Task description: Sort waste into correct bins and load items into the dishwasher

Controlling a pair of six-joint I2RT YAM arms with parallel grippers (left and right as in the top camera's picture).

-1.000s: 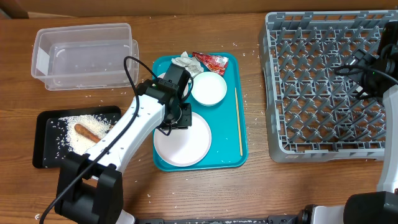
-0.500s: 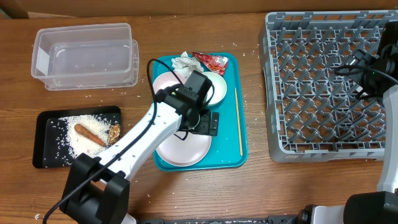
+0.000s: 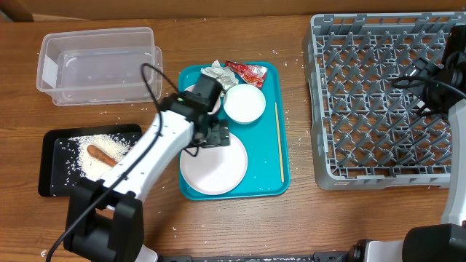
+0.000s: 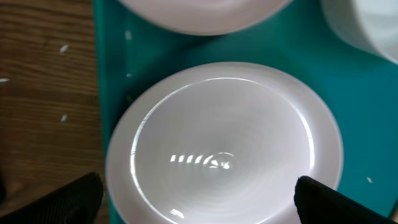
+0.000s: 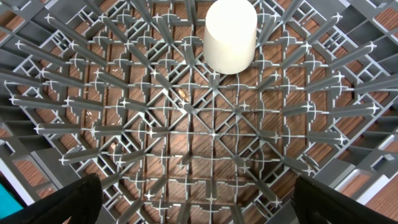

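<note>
- Wooden table [image 3: 218, 225] under the overhead camera, with the teal tray [image 3: 266, 178] in the middle of it. On that tray, the big plate [image 3: 215, 164] lies at the near end and a bowl [image 3: 244, 104] at the far end. The napkin [image 3: 215, 72] and red wrapper [image 3: 247, 73] sit along the far edge, and the stick [image 3: 279, 142] runs down the right side. Left of the tray is the black tray [image 3: 54, 182], holding rice [image 3: 87, 145] and a sausage piece [image 3: 101, 155]. Right of the tray stands the rack [image 3: 378, 102]. The left gripper [image 3: 218, 135] hangs over the plate's far rim.
- Left wrist view: the fingertips [image 4: 74, 199] are spread wide with nothing between them. They sit straight above the plate, which lies flat on the tray and looks clean. My read is that the plate stays put and the left gripper goes to the black tray next. A flat plate offers no hold from above its middle. To pick it up later, better to slide out to the rim and put one finger over the lip and one under, staying clear of the neighbouring bowl.
- Right wrist view: the right gripper [image 5: 202, 205] is released and empty above the rack floor, to the right of the tray. The cup [image 5: 231, 36] stands among the pegs, so slot the plate in away from it.
</note>
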